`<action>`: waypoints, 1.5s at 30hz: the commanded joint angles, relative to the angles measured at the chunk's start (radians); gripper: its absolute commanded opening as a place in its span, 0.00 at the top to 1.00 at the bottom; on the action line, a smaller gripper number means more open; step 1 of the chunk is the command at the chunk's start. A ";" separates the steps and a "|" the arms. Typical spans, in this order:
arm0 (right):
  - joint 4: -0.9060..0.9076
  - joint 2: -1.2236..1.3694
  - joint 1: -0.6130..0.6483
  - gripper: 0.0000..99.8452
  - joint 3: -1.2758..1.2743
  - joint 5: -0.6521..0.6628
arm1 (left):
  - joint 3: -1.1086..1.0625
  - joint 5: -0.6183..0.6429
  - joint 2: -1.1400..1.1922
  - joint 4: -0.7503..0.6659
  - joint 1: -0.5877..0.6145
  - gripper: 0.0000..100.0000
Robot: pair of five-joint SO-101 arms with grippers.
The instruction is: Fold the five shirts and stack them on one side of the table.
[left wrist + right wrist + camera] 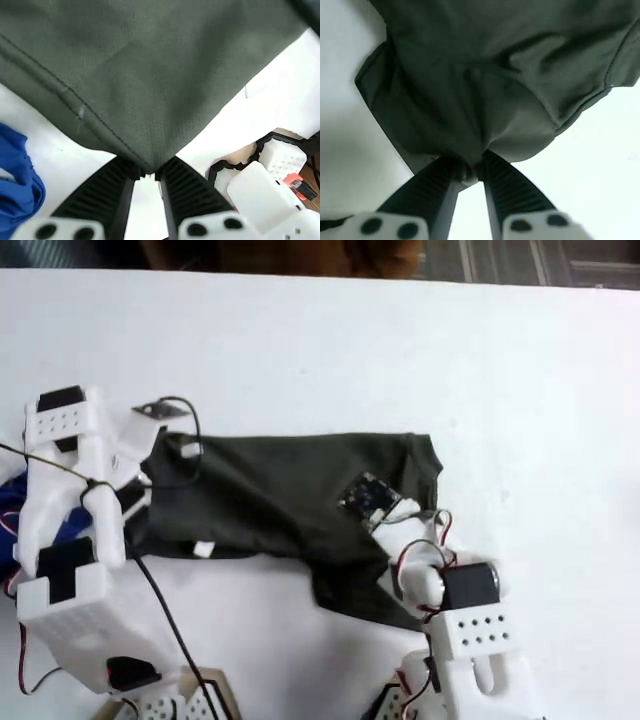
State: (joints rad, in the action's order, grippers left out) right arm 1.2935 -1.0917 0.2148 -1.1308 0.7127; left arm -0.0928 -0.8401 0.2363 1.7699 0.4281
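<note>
1. My left claw [150, 171] was shut tight on the edge of the dark green cotton shirt [150, 75]. A pinch of the cloth was bunched between its two black ribbed fingers [115, 192].
2. My right claw [472, 167] was shut too. It was biting a thick fold of the same shirt, close to a stitched hem.
3. From the camera up high, I saw the shirt lying crumpled in the middle of the flat white table [300, 340]. Its long side ran from left to right.
4. The white left arm [70, 540] sat at the shirt's left end. The white right arm [465, 625] sat at the shirt's near right corner, with part of it over the cloth.
5. A bright blue crumpled cloth [17, 200] lay on the table just beside my left claw. It was not touching the green shirt. I could not tell what kind of cloth it was.
6. A white plastic block with little holes [280, 160] sat near the left claw, on the other side from the blue cloth. A black frame ran around it.
</note>
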 commanded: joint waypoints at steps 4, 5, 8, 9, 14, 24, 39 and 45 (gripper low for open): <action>-0.012 0.054 0.010 0.97 0.005 0.009 | 0.013 -0.002 -0.060 0.015 0.006 0.86; -0.012 0.067 0.010 0.95 0.005 0.009 | 0.013 0.000 -0.060 0.015 0.006 0.82; -0.007 0.113 0.019 0.87 0.005 0.009 | 0.035 0.003 -0.052 0.014 0.008 0.75; -0.005 0.128 0.027 0.86 0.006 0.011 | 0.050 0.003 -0.052 0.014 0.008 0.75; -0.007 0.183 0.085 0.82 0.012 0.032 | 0.183 0.008 -0.052 0.014 0.012 0.76; 0.094 0.193 0.091 0.82 0.058 0.172 | 0.452 0.344 0.075 -0.020 -0.086 0.76; 0.231 0.188 0.091 0.82 0.133 0.213 | 0.834 0.571 0.631 0.008 -0.129 0.76; 0.265 0.186 -0.010 0.82 0.198 0.322 | 0.914 0.571 0.723 0.011 -0.124 0.76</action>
State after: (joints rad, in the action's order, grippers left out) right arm 1.5466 -0.9030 0.2654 -1.0127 0.9904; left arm 0.7802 -0.2754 0.9513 1.7714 0.3099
